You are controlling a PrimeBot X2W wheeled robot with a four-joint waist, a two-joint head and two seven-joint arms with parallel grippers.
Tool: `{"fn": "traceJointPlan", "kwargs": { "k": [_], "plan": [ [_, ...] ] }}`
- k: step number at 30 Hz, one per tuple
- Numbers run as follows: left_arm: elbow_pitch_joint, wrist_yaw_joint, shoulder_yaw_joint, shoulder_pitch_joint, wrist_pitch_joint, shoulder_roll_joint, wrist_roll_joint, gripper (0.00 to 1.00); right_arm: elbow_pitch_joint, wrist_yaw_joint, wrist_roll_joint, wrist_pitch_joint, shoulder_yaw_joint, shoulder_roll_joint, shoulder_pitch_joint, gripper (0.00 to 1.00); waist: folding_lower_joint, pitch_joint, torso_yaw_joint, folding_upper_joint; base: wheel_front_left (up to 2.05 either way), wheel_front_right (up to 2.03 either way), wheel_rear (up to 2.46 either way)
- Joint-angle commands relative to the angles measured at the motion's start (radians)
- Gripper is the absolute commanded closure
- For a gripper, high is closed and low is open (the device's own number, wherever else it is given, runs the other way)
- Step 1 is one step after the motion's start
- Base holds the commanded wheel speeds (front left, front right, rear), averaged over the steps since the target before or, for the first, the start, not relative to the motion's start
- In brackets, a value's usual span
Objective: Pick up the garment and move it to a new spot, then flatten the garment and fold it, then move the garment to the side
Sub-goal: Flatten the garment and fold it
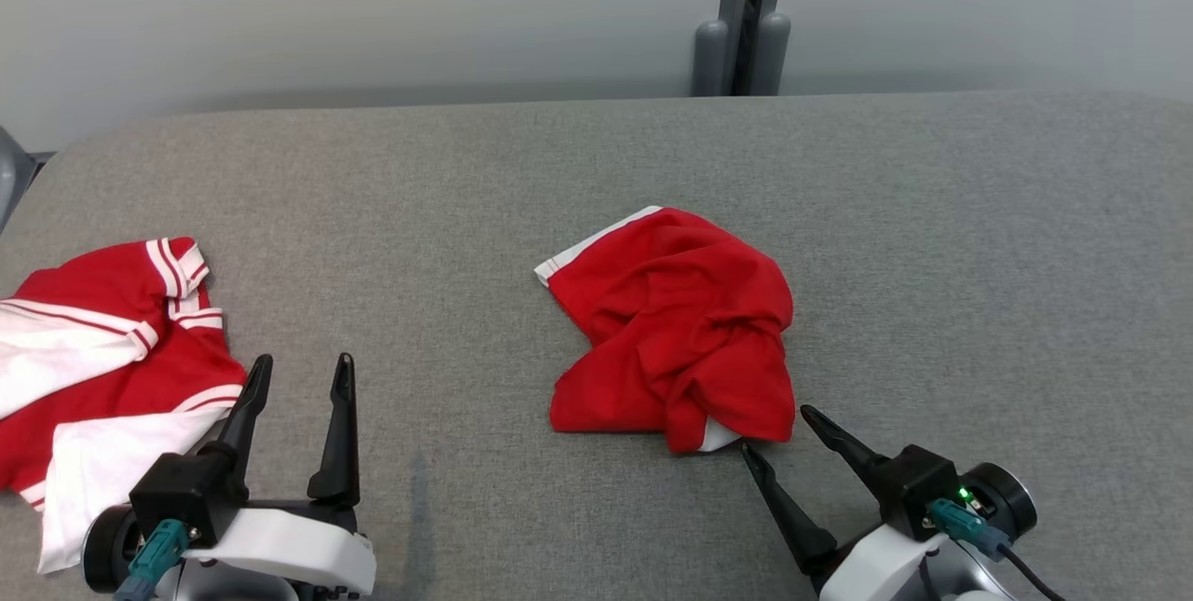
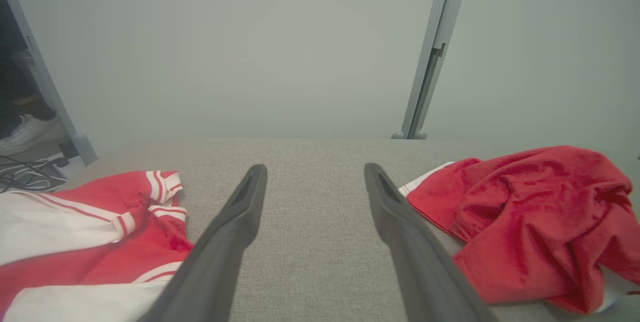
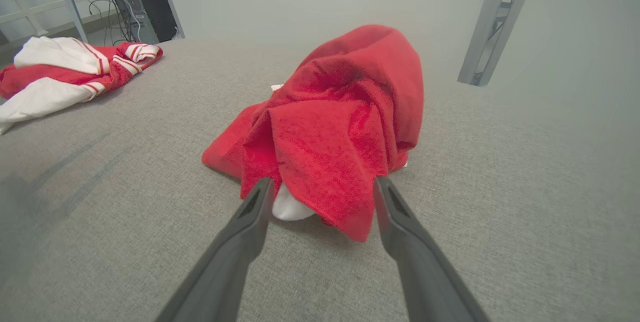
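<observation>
Garment (image 1: 680, 331) crumpled on tabletop (image 1: 979, 256) just ahead of right claw (image 1: 775, 428), spread wide, near edge between tips, likely lined up for pickup. Left claw (image 1: 305, 358) spread too, empty, parked beside red-and-white shirt (image 1: 93, 349).

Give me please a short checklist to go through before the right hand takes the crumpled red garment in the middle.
1. Right hand open: ok, its fingers stand apart.
2. Right hand lined up with the red garment: ok, the garment's near edge lies between the fingertips in the right wrist view.
3. Garment gripped: not ok, the jaws are not closed on it yet.
4. Left hand free: ok, open and holding nothing, between the two garments.
5. Red and white garment out of the way: ok, it lies apart at the far left.
6. Room for a new spot: ok, the grey surface is bare on the right.
</observation>
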Motion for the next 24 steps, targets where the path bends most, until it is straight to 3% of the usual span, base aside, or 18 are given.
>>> {"fn": "traceJointPlan", "kwargs": {
  "k": [1, 4, 5, 6, 8, 15, 24],
  "plan": [
    [0.006, -0.006, -0.002, -0.026, -0.008, -0.001, 0.002, 0.0, 0.013, 0.0, -0.011, -0.003, 0.011, -0.016, -0.025, 0.0, 0.0, 0.026, 0.021, 0.0, 0.0, 0.0, 0.0],
    [0.023, -0.012, -0.008, -0.051, -0.016, -0.009, 0.001, 0.0, 0.059, 0.0, -0.027, -0.011, 0.033, -0.035, -0.064, 0.0, 0.0, 0.047, 0.034, 0.0, 0.0, 0.0, 0.0],
    [0.031, -0.016, -0.01, -0.059, -0.019, -0.011, -0.002, 0.0, 0.073, 0.0, -0.024, -0.013, 0.036, -0.039, -0.077, 0.05, 0.0, 0.052, 0.037, 0.0, 0.0, 0.0, 0.0],
    [0.038, -0.018, -0.011, -0.065, -0.023, -0.013, -0.003, 0.0, 0.086, 0.0, -0.021, -0.017, 0.041, -0.039, -0.088, 0.64, 0.0, 0.054, 0.038, 0.0, 0.0, 0.0, 0.0],
    [0.052, -0.02, -0.014, -0.073, -0.029, -0.017, -0.005, 0.0, 0.109, 0.0, -0.018, -0.015, 0.055, -0.046, -0.11, 1.0, 0.0, 0.058, 0.04, 0.0, 0.0, 0.0, 0.0],
    [0.086, -0.026, -0.01, -0.085, -0.051, -0.021, -0.016, 0.0, 0.085, 0.0, 0.032, -0.007, 0.105, -0.074, -0.165, 1.0, 0.0, 0.056, 0.023, 0.0, 0.0, 0.0, 0.0],
    [0.097, -0.017, -0.004, -0.076, -0.059, -0.016, -0.021, 0.0, -0.154, 0.0, 0.169, 0.099, 0.156, -0.134, -0.203, 1.0, 0.0, 0.045, -0.014, 0.0, 0.0, 0.0, 0.0]
  ]
}}
